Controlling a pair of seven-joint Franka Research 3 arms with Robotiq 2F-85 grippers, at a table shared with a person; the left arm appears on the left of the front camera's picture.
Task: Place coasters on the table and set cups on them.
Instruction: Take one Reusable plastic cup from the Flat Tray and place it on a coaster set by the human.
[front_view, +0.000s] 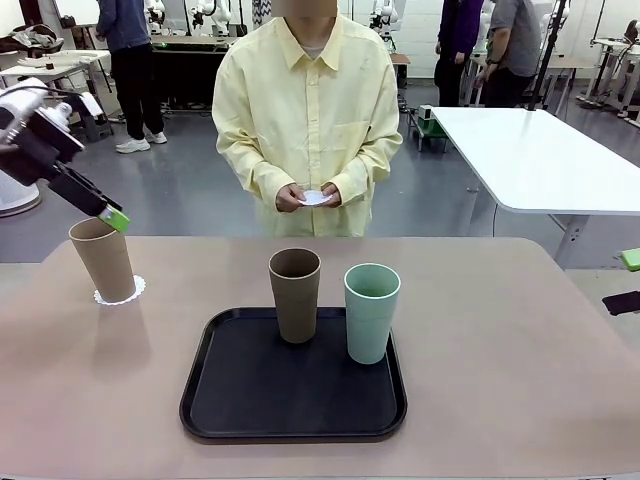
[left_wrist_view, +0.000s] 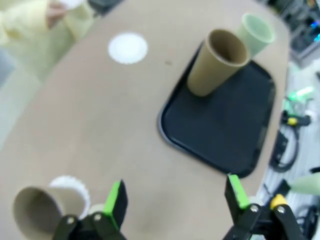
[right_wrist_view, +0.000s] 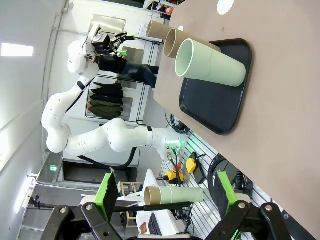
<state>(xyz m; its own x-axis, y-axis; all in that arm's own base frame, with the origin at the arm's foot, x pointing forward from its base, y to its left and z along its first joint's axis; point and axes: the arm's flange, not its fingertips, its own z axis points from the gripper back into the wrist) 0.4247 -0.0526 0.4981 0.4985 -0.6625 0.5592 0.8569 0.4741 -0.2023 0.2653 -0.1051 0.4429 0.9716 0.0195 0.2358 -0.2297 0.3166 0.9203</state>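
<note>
The table (front_view: 520, 380) bears a black tray (front_view: 290, 400), a bare coaster (left_wrist_view: 127, 47) and a cup-topped coaster (front_view: 137, 291).

Matt, smooth finish is seen on brown cup (front_view: 295, 295) & mint cup (front_view: 371, 312). Tray (front_view: 290, 400), 6 o'clock: blk, smooth w/ faint sheen. Table (front_view: 520, 380): matt. Coaster (front_view: 139, 288), 9 o'clock: lacy paper.

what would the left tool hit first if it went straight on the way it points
The left tool would probably meet bare table between the tan cup on its coaster and the black tray, though depth is unclear.
</note>
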